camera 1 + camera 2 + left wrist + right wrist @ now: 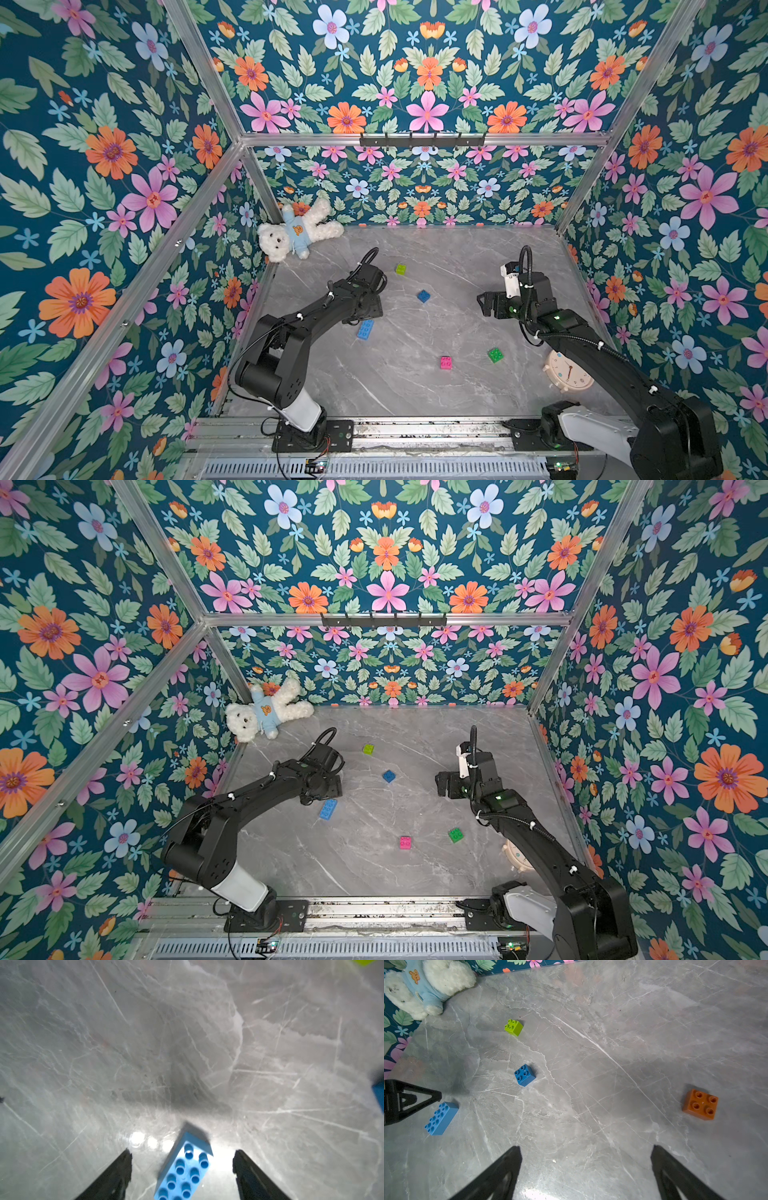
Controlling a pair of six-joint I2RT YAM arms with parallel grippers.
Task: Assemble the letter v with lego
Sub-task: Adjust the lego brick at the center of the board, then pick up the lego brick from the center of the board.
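**Colleague:** How far are you with the V?

**Me:** Nothing is joined yet. The bricks lie single on the grey table (415,395), well apart from each other. The lime brick (401,269) is at the far side and the dark blue brick (423,296) near the middle. The pink brick (445,362) and the green brick (495,355) are closer to me. The orange brick (700,1104) I see only from the right wrist camera. In both top views I think the right arm covers it.

**Colleague:** And the left pincer?

**Me:** My left pincer (182,1152) is low over the long light-blue brick (182,1176). The jaws are apart, one on each side of the brick, with bare table showing on both sides, so it has hold of nothing. The brick lies flat with the studs up, turned a little against the line of the jaws. I judge that I should turn the wrist first. Otherwise the fingers press on the corners and the brick may twist away.

**Colleague:** The right one?

**Me:** My right pincer (585,1147) hangs wide open and empty above bare table. It is well apart from the left arm, I suppose so that the two do not meet. The dark blue brick and the orange brick both lie ahead of it.

**Colleague:** Anything in the way?

**Me:** The teddy bear (291,237) lies in the far corner and the clock (567,372) is partly behind the right arm, so both are beside the work, not in it
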